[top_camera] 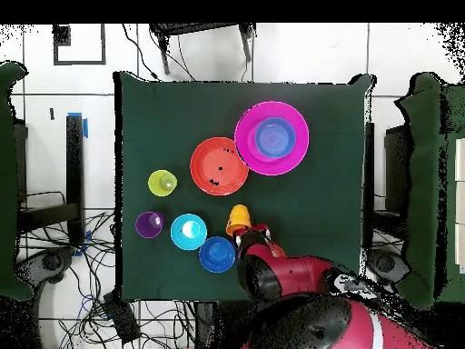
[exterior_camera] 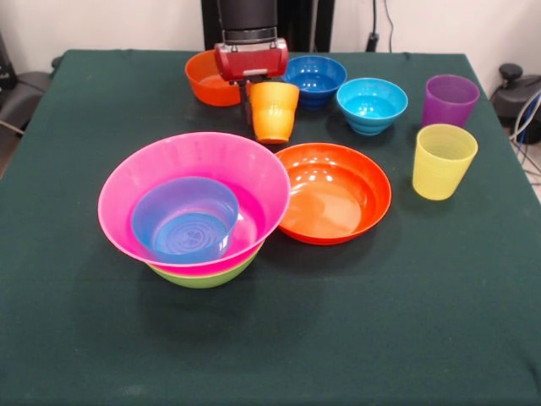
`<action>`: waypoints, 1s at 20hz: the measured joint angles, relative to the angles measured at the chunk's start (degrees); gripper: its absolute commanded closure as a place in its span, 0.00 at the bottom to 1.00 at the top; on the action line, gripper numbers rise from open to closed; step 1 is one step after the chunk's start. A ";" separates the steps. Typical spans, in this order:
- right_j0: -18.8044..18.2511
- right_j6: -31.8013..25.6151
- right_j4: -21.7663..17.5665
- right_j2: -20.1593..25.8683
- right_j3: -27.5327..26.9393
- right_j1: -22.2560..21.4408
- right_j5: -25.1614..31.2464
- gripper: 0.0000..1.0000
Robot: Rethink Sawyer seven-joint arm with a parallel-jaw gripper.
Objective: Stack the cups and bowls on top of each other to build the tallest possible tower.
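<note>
Tool (exterior_camera: 254, 93) grips the orange cup (exterior_camera: 273, 111), lifted, tilted, hanging just below it.

We see the pincer (exterior_camera: 251, 85) gripping the orange cup (exterior_camera: 273, 111) at its rim, at the counter's (exterior_camera: 76, 338) far side, with the pink bowl (exterior_camera: 193, 200) holding a blue bowl (exterior_camera: 185, 219) nearer.

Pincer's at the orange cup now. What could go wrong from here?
1. The orange cup looks tilted at the pincer; the grip is hidden, so it may slip.
2. The small orange bowl and dark blue bowl flank the cup closely; a swing could knock them.
3. The tower has a small blue bowl loose in the pink bowl; a cup set there may tip.
</note>
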 measured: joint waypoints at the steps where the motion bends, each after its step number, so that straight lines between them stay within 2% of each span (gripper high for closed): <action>1: -0.21 0.00 0.00 0.33 0.02 -0.44 0.47 1.00; 13: -3.78 0.00 -0.04 4.98 0.06 -8.61 9.08 1.00; 20: -4.69 0.00 -0.05 7.30 0.07 -11.21 10.00 1.00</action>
